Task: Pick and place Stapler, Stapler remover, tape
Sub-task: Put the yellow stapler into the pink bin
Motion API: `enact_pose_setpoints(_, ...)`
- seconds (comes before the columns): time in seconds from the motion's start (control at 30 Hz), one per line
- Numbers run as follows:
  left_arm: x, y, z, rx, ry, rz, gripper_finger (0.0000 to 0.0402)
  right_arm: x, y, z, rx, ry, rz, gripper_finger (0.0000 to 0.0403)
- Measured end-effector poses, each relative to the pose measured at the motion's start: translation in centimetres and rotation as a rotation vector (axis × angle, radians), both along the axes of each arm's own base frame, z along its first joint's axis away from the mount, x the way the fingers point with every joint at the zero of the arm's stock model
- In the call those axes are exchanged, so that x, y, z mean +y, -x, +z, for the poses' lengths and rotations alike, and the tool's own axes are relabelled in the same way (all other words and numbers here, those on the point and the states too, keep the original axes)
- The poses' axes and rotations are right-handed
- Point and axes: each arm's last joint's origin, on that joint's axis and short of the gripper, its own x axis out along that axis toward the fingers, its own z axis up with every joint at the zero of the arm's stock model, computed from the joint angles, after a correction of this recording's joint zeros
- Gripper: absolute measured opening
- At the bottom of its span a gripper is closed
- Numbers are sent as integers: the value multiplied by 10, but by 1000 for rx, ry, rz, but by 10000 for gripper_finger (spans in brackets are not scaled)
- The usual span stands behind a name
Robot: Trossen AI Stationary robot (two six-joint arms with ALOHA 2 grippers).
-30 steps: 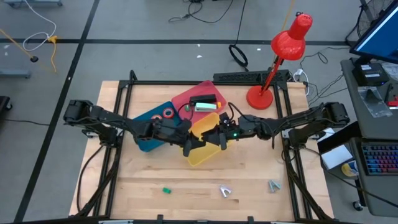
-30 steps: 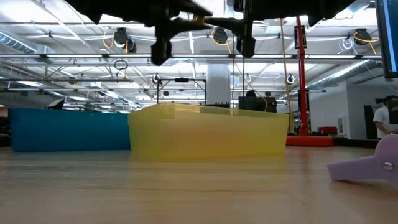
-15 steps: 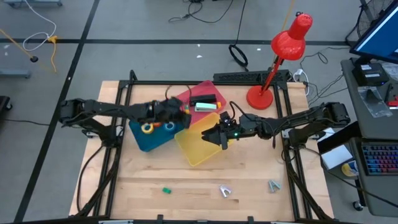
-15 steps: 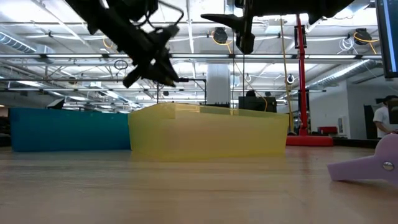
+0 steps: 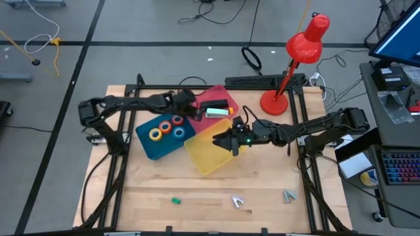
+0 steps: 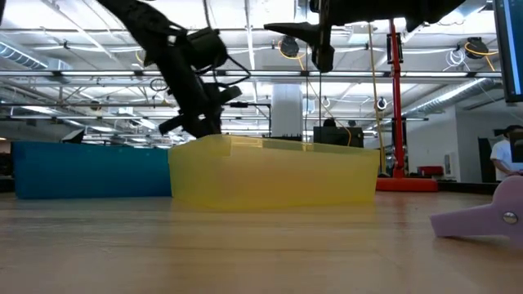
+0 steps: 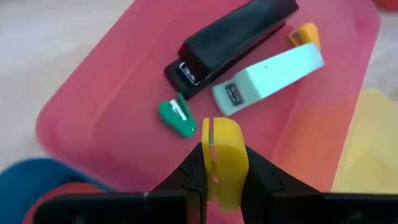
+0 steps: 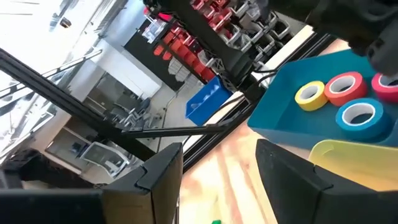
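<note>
Four ring-shaped tape rolls (image 5: 168, 127), yellow, orange, red and blue, lay in the blue plastic tray (image 5: 152, 145); two staplers, one black (image 7: 231, 45) and one pale green (image 7: 268, 79), lay in the red tray (image 7: 93, 118); the left hand (image 7: 221, 171) was clamped on a yellow staple remover (image 7: 224, 158) above it; the right hand (image 5: 229, 143), fingers apart, hovered over the empty yellow tray (image 5: 209, 157) on the wooden bench (image 5: 262, 190).

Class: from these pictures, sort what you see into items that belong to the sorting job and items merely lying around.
Job items:
- tape rolls in blue bin
- black stapler
- pale stapler
- yellow staple remover in left gripper
- red bin
- yellow bin

Lying about:
- red lamp
- keyboard
</note>
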Motion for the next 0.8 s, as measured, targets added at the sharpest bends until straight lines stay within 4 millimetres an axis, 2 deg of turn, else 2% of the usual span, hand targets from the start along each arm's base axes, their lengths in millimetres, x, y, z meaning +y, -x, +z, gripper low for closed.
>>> enact_pose_setpoints(0.13,6,-23,10,93,-31,-52,52,-1,0,0,-1,10,-4,197)
enact_pose_setpoints(0.27,17,-37,12,226,-26,-36,52,-1,0,0,-1,10,-3,195)
enact_pose_setpoints(0.47,29,-46,-2,322,19,-34,61,-1,0,0,-1,7,1,196)
enact_pose_setpoints(0.67,34,-48,-18,341,76,-47,63,-1,0,0,-1,9,1,194)
enact_pose_setpoints(0.8,37,-48,-21,343,79,-40,68,-1,0,0,0,9,1,197)
